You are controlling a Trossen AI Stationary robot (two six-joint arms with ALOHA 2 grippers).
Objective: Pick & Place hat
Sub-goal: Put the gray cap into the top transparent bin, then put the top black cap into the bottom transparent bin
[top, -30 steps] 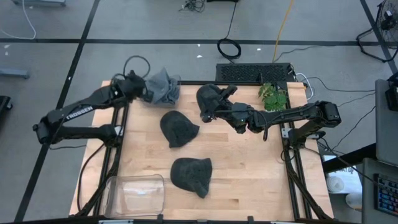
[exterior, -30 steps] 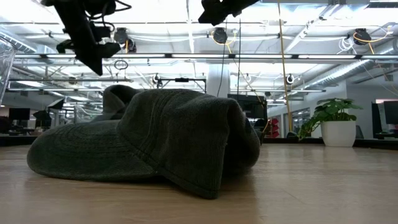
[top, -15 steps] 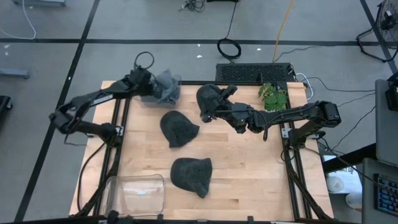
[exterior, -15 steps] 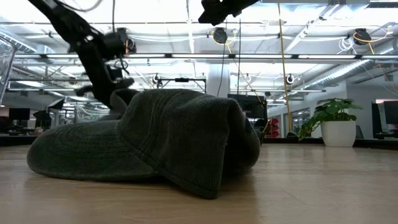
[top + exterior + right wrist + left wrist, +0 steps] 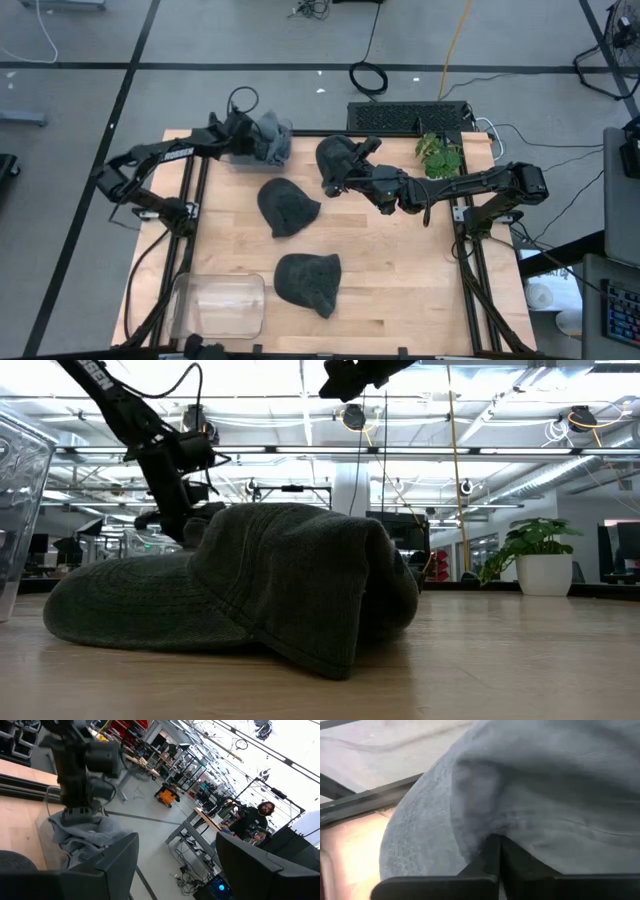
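A light grey hat lies crumpled at the table's far left corner, and it fills the left wrist view. My left gripper is at the hat's left side shut empty and pressing on its cloth. Three dark hats lie flat on the wood: one far centre, one in the middle, one near. My right gripper hangs open over the far centre hat, raised off the table, and touches nothing. My left gripper has its two shut fingers in the grey hat's cloth at the hat's left side, where the cloth puckers around the fingertips. The fingers come from the table's left, slanting down. The hat rests in a clear plastic container at the far left.
A clear plastic container stands at the near left corner. A potted plant stands at the far right. Dark frame rails run along the table's left and right sides. Bare wood lies near right.
My left gripper has gone toward the table's right along the far edge and down, onto the grey hat's left side. The hat has bunched up slightly toward the right. My right arm has kept still.
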